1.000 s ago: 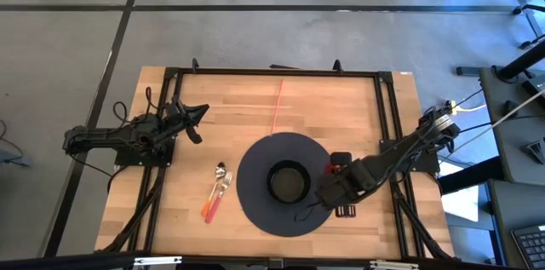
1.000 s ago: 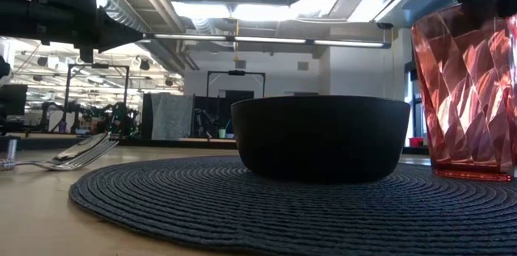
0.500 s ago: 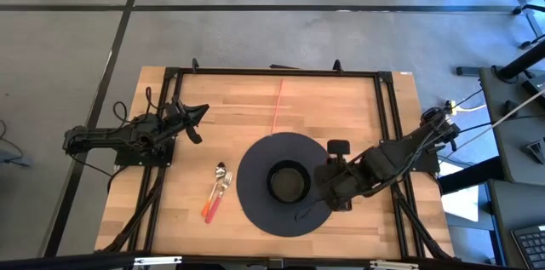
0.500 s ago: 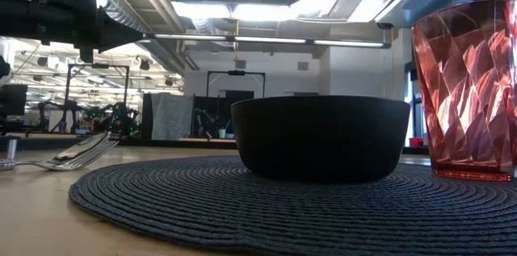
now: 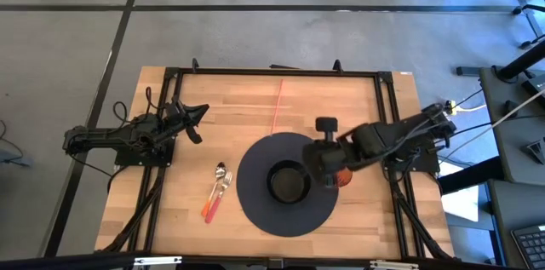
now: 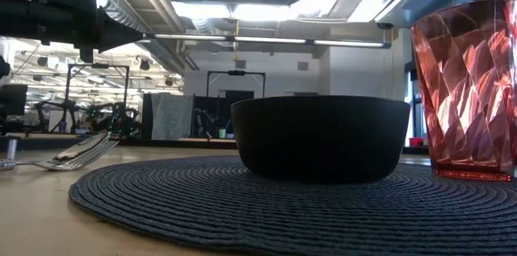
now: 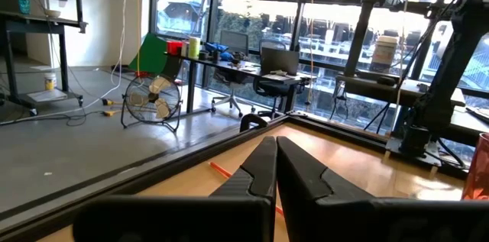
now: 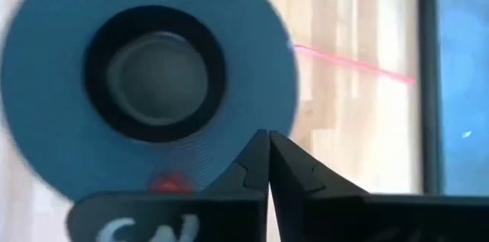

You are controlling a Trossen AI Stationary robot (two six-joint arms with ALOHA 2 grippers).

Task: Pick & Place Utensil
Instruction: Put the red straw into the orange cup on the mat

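Movement is seen only on the right side since the earlier frames: the right gripper (image 5: 326,172), which was low at the near right edge of the mat a second ago, has been swung up and over the mat's right part, beside the bowl (image 5: 289,182). Its jaws are pressed together, as the right wrist view shows, with nothing between them. The red cup (image 5: 342,178) has been left standing at the right edge of the mat (image 5: 255,210), partly hidden under the arm. The left gripper (image 5: 192,115) is kept where it was, over the desk's left edge, its jaws pressed together and empty. The fork (image 5: 220,196) and spoon (image 5: 215,186), with orange-red handles, lie side by side, touching, on the bare wood to the left of the mat, unchanged.

The desk (image 5: 341,104) is of pale wood in a black frame, with a thin red line (image 5: 278,106) running from its far edge toward the mat. Grey floor surrounds it. In the left wrist view, windows, a floor fan (image 7: 155,103) and office chairs are seen. No readable writing can be made out.
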